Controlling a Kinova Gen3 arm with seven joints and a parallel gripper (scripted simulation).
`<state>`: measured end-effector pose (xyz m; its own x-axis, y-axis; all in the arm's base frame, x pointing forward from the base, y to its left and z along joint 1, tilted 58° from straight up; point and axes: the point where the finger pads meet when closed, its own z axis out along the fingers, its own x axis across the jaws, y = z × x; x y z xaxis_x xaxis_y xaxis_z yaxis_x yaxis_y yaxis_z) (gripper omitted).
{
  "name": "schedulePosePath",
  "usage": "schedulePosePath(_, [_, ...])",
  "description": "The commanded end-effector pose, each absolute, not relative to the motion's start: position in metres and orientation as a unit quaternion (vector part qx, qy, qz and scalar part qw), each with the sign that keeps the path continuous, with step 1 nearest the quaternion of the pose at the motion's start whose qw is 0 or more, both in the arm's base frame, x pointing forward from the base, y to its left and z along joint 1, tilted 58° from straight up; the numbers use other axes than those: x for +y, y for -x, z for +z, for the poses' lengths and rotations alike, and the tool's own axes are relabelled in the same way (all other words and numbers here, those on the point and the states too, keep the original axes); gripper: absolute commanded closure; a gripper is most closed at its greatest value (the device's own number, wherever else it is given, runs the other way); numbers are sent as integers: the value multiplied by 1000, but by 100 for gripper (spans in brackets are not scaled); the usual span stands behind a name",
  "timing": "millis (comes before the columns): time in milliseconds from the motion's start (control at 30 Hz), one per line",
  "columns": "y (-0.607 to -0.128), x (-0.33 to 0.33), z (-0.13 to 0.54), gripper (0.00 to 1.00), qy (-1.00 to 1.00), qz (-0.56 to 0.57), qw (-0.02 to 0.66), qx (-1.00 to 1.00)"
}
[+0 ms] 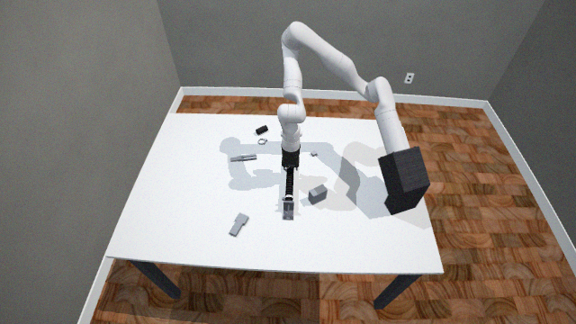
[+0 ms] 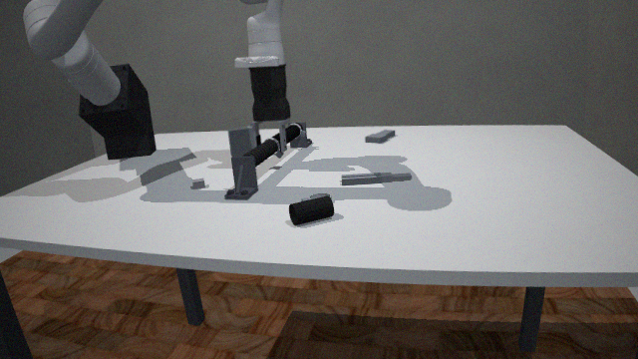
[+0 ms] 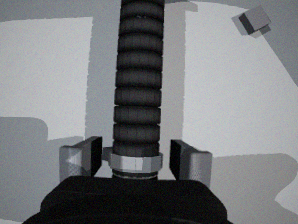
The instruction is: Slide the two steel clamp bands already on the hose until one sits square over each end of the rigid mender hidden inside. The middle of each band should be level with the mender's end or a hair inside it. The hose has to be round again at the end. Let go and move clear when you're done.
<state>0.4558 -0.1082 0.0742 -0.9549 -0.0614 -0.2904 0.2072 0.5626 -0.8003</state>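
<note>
The black ribbed hose (image 3: 139,63) lies level between two grey stands (image 2: 242,167) near the table's middle. It also shows in the top view (image 1: 289,184) and the exterior view (image 2: 264,148). My gripper (image 3: 135,152) points down over the hose and is open. Its fingers stand on either side of one steel band (image 3: 135,163), apart from it. In the top view my gripper (image 1: 290,167) is at the hose's far part. The second band (image 1: 288,198) sits near the front stand (image 1: 288,210). The mender inside is hidden.
A short black cylinder (image 2: 311,209), a small ring (image 1: 265,139), a grey bar (image 2: 376,178), a flat grey piece (image 1: 238,223), a grey block (image 1: 318,193) and a small bit (image 1: 313,154) lie around the stands. The arm's dark base box (image 1: 403,179) hangs at the right edge.
</note>
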Motion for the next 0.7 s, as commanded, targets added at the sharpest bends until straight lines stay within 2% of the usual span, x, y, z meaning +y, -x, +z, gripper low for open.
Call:
schedulePosePath(0, [-456,-107,74,0,-41,-465,145,872])
schedulePosePath(667, [-446,-67,100,0,-41,-465,145,872])
